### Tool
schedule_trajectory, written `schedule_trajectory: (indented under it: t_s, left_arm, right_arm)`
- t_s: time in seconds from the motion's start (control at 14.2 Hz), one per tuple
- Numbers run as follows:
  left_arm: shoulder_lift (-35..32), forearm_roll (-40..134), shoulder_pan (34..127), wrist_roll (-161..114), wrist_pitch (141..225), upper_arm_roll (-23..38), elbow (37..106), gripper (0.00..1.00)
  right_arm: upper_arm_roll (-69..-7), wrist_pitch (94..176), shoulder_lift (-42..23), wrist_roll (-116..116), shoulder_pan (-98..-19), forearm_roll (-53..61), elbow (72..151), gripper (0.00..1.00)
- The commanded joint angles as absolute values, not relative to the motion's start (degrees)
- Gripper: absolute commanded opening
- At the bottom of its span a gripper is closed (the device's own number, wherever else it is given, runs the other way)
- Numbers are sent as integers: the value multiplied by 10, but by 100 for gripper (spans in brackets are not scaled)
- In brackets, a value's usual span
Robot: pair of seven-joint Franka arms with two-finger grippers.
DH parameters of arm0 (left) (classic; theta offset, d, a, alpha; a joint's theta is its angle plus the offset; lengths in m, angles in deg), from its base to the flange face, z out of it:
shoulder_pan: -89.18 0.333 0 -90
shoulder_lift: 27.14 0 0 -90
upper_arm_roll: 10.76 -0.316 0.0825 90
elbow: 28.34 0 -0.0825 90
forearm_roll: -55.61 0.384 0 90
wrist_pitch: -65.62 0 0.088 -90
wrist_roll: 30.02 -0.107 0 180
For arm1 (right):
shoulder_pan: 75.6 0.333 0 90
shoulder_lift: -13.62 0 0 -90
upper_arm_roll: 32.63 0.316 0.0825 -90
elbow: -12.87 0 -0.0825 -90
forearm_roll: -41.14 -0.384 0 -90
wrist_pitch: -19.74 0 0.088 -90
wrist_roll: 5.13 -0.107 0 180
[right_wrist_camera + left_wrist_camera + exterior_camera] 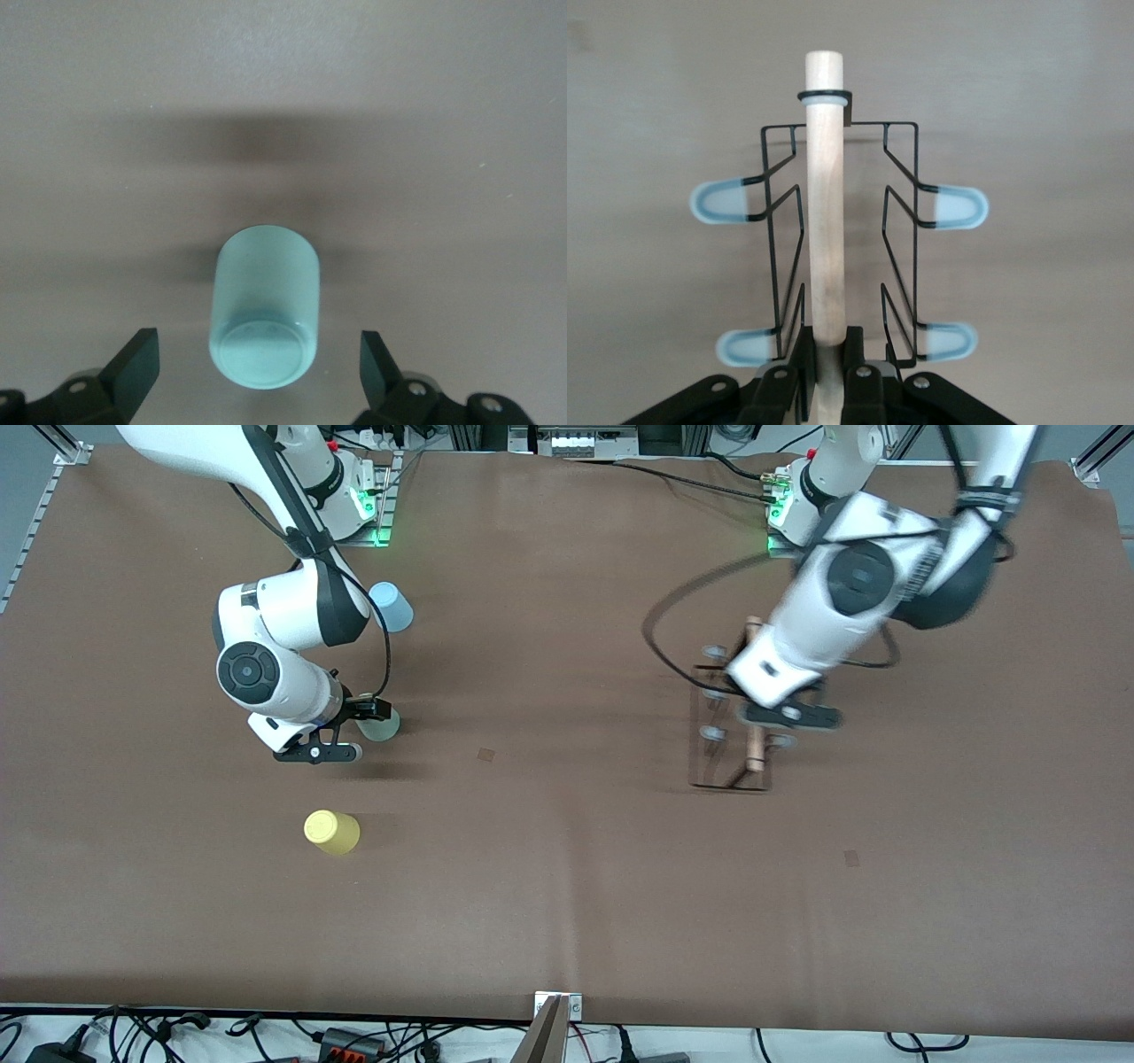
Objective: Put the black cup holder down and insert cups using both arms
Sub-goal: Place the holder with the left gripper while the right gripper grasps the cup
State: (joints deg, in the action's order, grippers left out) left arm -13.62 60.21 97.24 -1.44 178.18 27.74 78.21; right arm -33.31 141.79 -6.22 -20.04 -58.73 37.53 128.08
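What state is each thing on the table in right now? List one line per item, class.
Black cup holder: gripped by its wooden bar, no cups on its pegs.
Left hand: shut on the holder's bar.
Right hand: open, fingers either side of the mint green cup, not touching.
Mint green cup: on the table, mouth down.
Yellow cup: free on the table, base showing.
Light blue cup: free on the table, beside the right arm.

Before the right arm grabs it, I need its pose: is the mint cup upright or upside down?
Upside down: the mint cup stands on its rim, its closed base facing up between the open right gripper's fingers.
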Motion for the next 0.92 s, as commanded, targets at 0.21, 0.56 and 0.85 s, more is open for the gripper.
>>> schedule_trajectory:
  t_s: [0.21, 0.56, 0.85]
  left_arm:
    - [39, 615, 802, 154, 1767, 278, 584, 1]
    - [117, 691, 724, 248, 1794, 273, 520, 1]
    - [138, 703, 709, 252, 1844, 267, 521, 1]
  right_arm:
    - [-333, 1416, -78, -205, -586, 344, 1285, 100]
    - [-334, 1409, -86, -204, -589, 344, 1287, 100]
    - [-333, 1405, -100, -204, -590, 344, 1287, 100]
